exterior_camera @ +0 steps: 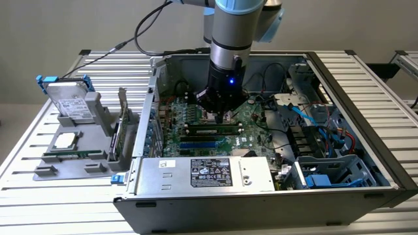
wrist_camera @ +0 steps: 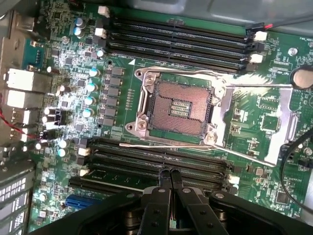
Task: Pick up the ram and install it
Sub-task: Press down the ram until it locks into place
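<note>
A ram (exterior_camera: 210,129), a narrow green stick with black chips, lies seated along a memory slot on the motherboard (exterior_camera: 189,115) inside the open computer case. My gripper (exterior_camera: 219,115) hangs straight down just behind it, close above the board. In the wrist view the gripper (wrist_camera: 170,175) is shut, its two black fingers (wrist_camera: 161,196) pressed together with nothing between them, right over the nearer bank of black memory slots (wrist_camera: 156,159). The bare CPU socket (wrist_camera: 178,107) lies just beyond the fingertips.
The power supply (exterior_camera: 209,172) sits along the case's near side, with cables and drive bays (exterior_camera: 326,147) on the exterior view's right. Outside the case on the exterior view's left, a grey holder (exterior_camera: 68,164) carries a hard drive (exterior_camera: 68,103), a processor (exterior_camera: 63,140) and an upright card (exterior_camera: 121,125).
</note>
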